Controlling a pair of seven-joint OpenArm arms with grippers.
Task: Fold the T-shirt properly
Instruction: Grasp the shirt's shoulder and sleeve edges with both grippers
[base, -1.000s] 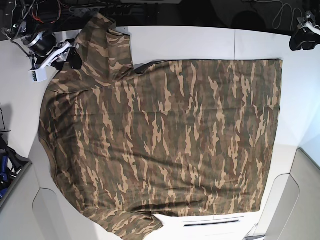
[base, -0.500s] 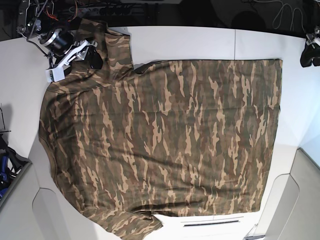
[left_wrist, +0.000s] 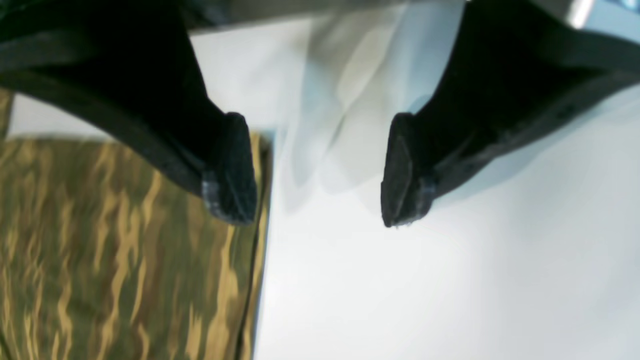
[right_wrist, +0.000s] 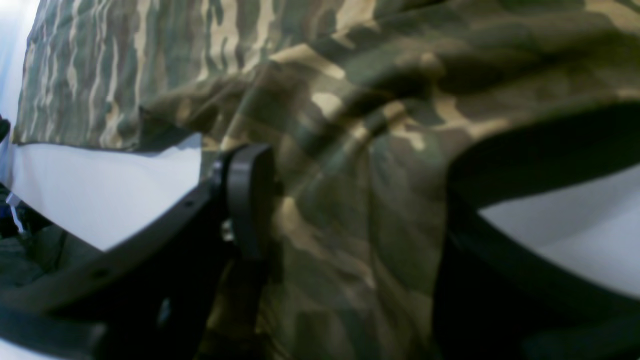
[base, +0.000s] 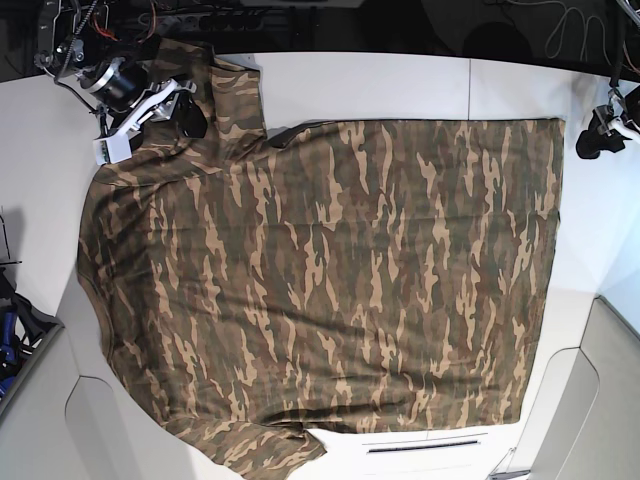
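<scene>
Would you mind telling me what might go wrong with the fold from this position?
The right tool straddles bunched sleeve cloth of the T-shirt; closing there may grab several layers and skew the fold. The left tool stands open beside the hem corner, half over bare table, so it may close on nothing.

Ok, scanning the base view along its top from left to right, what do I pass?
Right gripper, jaws open around the T-shirt's sleeve → T-shirt spread flat over the white table → a bare strip of table → left gripper, open, just off the shirt's far corner.
</scene>
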